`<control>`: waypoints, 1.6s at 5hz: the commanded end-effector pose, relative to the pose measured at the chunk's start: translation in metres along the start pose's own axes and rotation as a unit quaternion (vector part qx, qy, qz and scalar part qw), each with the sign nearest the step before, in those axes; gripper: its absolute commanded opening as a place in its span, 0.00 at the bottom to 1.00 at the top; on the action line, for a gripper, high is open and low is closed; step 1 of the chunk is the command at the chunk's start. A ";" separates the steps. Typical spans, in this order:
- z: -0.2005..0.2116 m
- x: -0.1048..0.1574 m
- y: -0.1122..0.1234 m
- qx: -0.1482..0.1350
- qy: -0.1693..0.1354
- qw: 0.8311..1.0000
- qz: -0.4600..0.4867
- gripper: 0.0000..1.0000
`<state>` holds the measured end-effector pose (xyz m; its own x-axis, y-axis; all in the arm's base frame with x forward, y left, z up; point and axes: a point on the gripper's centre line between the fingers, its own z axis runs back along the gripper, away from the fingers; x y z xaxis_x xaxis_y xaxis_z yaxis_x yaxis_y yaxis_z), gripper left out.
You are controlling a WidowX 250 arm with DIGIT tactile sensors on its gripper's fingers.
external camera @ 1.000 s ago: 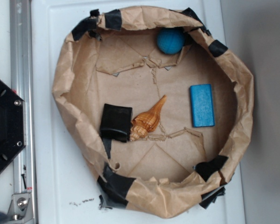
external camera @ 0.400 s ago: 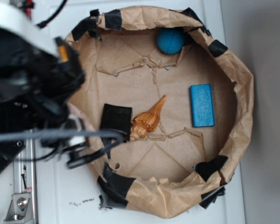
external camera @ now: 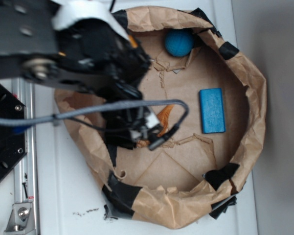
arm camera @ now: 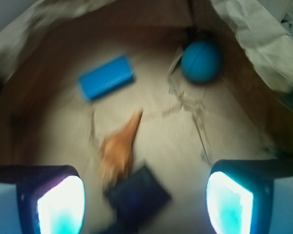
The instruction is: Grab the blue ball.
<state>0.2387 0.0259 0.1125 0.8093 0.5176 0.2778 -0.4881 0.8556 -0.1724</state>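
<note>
- Four loose items lay in a crumpled brown paper nest (external camera: 257, 98) patched with black tape, set on a white desk (external camera: 63, 196).
- The ball (external camera: 179, 42), teal-blue and round, sat at the far rim of the nest in the exterior view, close against the paper wall; in the wrist view (arm camera: 201, 60) it appeared upper right, untouched.
- A flat blue block (external camera: 212, 110) lay well apart from the ball, toward the right side.
- An orange shell (arm camera: 119, 146) lay mid-floor, its blunt end just beside a black pad (arm camera: 139, 195).
- The arm (external camera: 88, 54) extended over the left half of the nest, covering most of the shell and pad in the exterior view.
- The fingers (arm camera: 146, 204) stood wide apart and empty, one at each lower corner of the wrist view, above the pad and well short of the ball.
- The wrist view was blurred.
</note>
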 end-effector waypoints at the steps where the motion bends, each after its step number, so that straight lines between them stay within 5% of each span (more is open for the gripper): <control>1: -0.029 0.042 0.003 0.019 -0.087 0.992 0.090 1.00; 3: -0.056 0.071 0.046 0.063 -0.120 0.985 0.107 1.00; 8: -0.063 0.066 0.079 0.108 -0.115 0.981 0.111 1.00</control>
<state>0.2772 0.1095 0.0463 0.6330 0.6288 0.4516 -0.6903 0.7225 -0.0385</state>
